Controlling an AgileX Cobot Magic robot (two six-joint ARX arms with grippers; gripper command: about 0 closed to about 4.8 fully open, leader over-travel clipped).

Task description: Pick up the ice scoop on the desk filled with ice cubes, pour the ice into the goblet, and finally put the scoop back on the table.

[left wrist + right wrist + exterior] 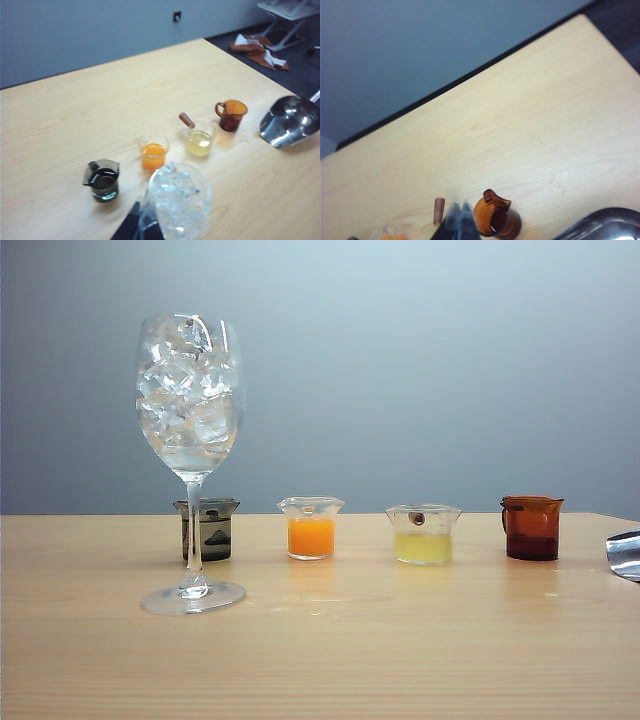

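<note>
Goblet stands upright on the desk at about 9 o'clock from the desk's middle in the exterior view. Its foot is flat on the wood and its bowl is packed with ice cubes nearly to the rim. The foot sits well in from the front edge and from the left side.

Behind it, a row of four small vessels runs across toward 12 o'clock: a dark beaker directly behind the stem, an orange beaker, a yellow beaker and a brown jug. Gaps separate them all. A short brown handle sticks out from the side of the yellow one.

The ice scoop lies at 3 o'clock, cut off by the right border of the exterior view. In the left wrist view its bowl looks empty and rests on the desk well apart from the brown jug, near the desk's right edge, with the handle running out of the picture.

The whole front strip of the desk, from 4 through 8 o'clock, is bare wood, as is the stretch between the row and the scoop.

The left gripper shows only as a dark shape close beside the goblet's bowl. Its jaws are together. The right gripper hangs over the desk near the brown jug, fingertips pressed together on nothing, with the scoop off to one side of it.
</note>
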